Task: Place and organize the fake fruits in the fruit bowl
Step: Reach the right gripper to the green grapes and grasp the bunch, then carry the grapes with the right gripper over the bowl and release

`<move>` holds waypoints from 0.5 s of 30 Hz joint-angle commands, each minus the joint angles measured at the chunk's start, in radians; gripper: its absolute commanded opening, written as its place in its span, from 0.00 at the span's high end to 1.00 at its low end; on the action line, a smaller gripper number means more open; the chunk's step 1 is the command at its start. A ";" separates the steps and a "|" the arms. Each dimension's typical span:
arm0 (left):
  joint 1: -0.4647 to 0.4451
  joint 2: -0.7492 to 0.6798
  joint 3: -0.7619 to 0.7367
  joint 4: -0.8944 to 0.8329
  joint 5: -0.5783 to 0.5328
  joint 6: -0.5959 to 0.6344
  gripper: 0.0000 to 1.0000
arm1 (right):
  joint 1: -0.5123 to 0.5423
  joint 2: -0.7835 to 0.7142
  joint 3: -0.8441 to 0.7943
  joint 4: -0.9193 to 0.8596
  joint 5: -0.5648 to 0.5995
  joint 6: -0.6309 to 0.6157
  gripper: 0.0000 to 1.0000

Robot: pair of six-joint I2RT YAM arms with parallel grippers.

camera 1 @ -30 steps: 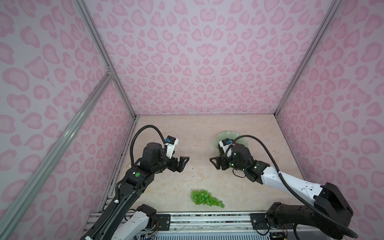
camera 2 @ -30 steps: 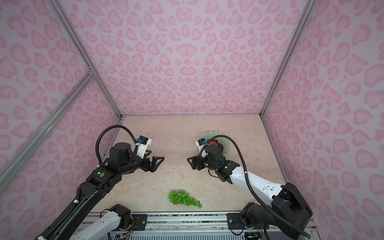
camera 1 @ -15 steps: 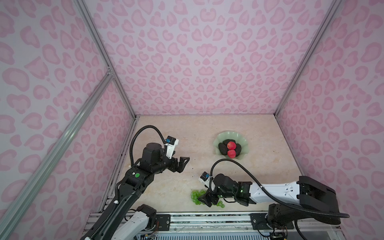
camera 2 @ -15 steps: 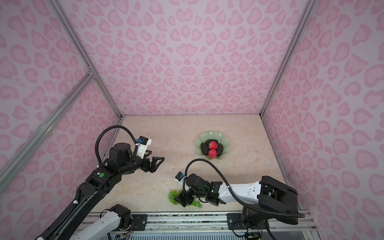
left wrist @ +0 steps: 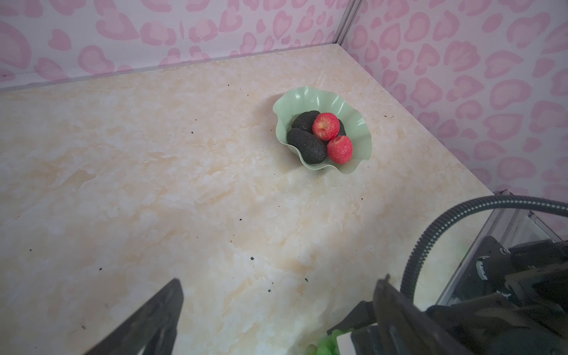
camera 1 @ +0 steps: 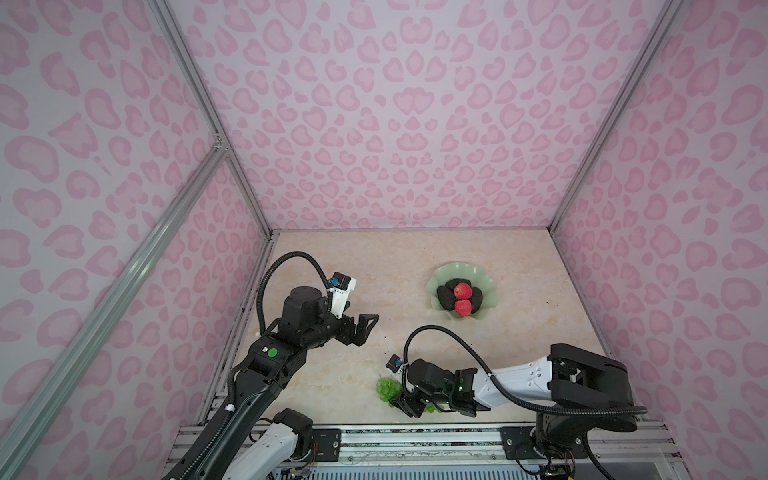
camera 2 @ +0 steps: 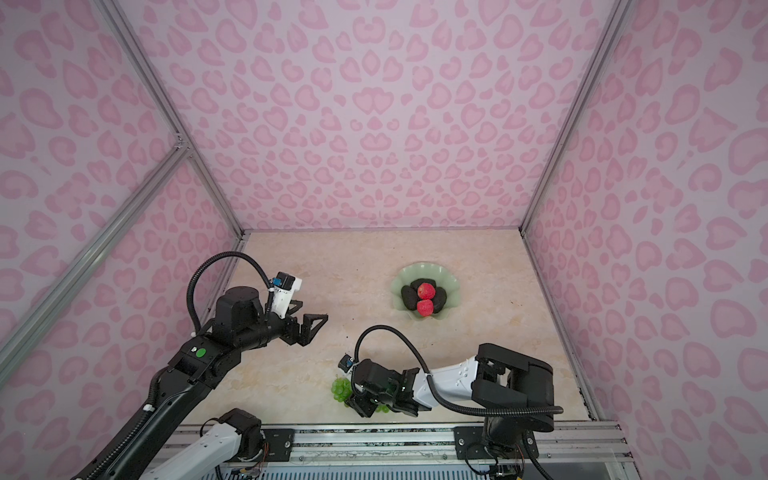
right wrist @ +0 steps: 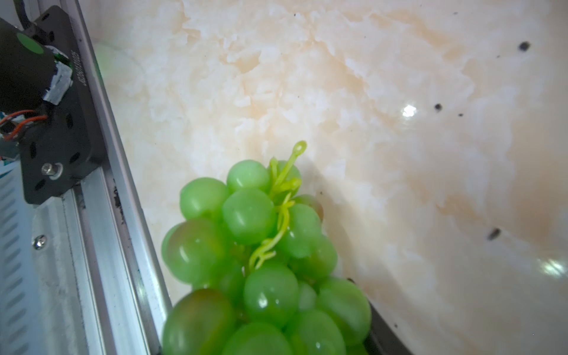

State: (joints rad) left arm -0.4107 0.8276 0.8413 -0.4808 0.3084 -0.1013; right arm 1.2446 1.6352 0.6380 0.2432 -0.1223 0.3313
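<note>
The bunch of green grapes (camera 1: pixel 386 387) (camera 2: pixel 340 388) lies near the table's front edge. My right gripper (camera 1: pixel 411 401) (camera 2: pixel 365 405) reaches low over it. In the right wrist view the grapes (right wrist: pixel 249 246) fill the space between the jaws, and one dark finger (right wrist: pixel 379 333) presses against them. The mint-green fruit bowl (camera 1: pixel 440 276) (camera 2: pixel 405 276) (left wrist: pixel 295 95) stands at the middle right and holds black avocados (camera 1: pixel 446 297) (left wrist: pixel 307 146) and two red apples (camera 1: pixel 462 291) (left wrist: pixel 339 149). My left gripper (camera 1: pixel 361 318) (camera 2: pixel 311 311) (left wrist: pixel 280 279) hovers open and empty left of centre.
Pink patterned walls close in the table on three sides. A metal rail (right wrist: pixel 92 246) runs along the front edge right beside the grapes. The right arm's cable (camera 1: pixel 440 332) arcs between the grapes and the bowl.
My right arm swung from beside the bowl down to the grapes at the front edge, and its jaws are closing around the bunch. The left arm has not moved.
</note>
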 commanded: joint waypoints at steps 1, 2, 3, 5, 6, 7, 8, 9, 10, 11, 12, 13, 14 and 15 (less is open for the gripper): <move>0.003 -0.005 0.002 0.003 0.002 0.009 0.02 | -0.010 0.020 -0.009 0.047 0.024 0.012 0.51; 0.003 -0.006 0.002 0.003 0.004 0.009 0.02 | -0.015 0.020 -0.017 0.067 0.024 0.020 0.54; 0.003 -0.008 0.002 0.004 0.005 0.009 0.02 | -0.024 0.015 -0.020 0.077 0.023 0.029 0.56; 0.003 -0.010 0.000 0.005 0.000 0.009 0.02 | -0.042 -0.010 -0.025 0.092 0.022 0.040 0.59; 0.003 -0.013 -0.001 0.004 0.000 0.009 0.02 | -0.055 -0.031 -0.030 0.103 0.020 0.044 0.60; 0.003 -0.012 -0.001 0.005 0.001 0.010 0.02 | -0.070 -0.057 -0.035 0.113 0.014 0.049 0.61; 0.003 -0.012 -0.001 0.007 0.001 0.011 0.02 | -0.085 -0.082 -0.035 0.114 0.012 0.052 0.62; 0.003 -0.011 -0.001 0.006 0.000 0.009 0.02 | -0.104 -0.115 -0.034 0.109 0.014 0.056 0.63; 0.003 -0.010 0.000 0.006 0.000 0.010 0.02 | -0.125 -0.153 -0.031 0.102 0.018 0.060 0.63; 0.003 -0.007 0.000 0.006 0.002 0.008 0.02 | -0.145 -0.185 -0.027 0.093 0.023 0.061 0.64; 0.002 -0.004 0.003 0.004 0.009 0.009 0.02 | -0.166 -0.225 -0.022 0.076 0.040 0.063 0.64; 0.003 -0.004 0.005 0.004 0.017 0.008 0.02 | -0.188 -0.265 -0.012 0.052 0.064 0.061 0.65; 0.002 -0.003 0.005 0.005 0.023 0.009 0.02 | -0.205 -0.301 -0.003 0.034 0.087 0.061 0.66; 0.003 -0.005 0.003 0.006 0.023 0.010 0.02 | -0.226 -0.341 0.011 0.004 0.131 0.072 0.66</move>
State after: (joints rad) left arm -0.4107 0.8219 0.8413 -0.4808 0.3141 -0.1013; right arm 1.0492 1.3563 0.6285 0.2836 -0.0834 0.3832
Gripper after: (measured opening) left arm 0.978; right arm 0.342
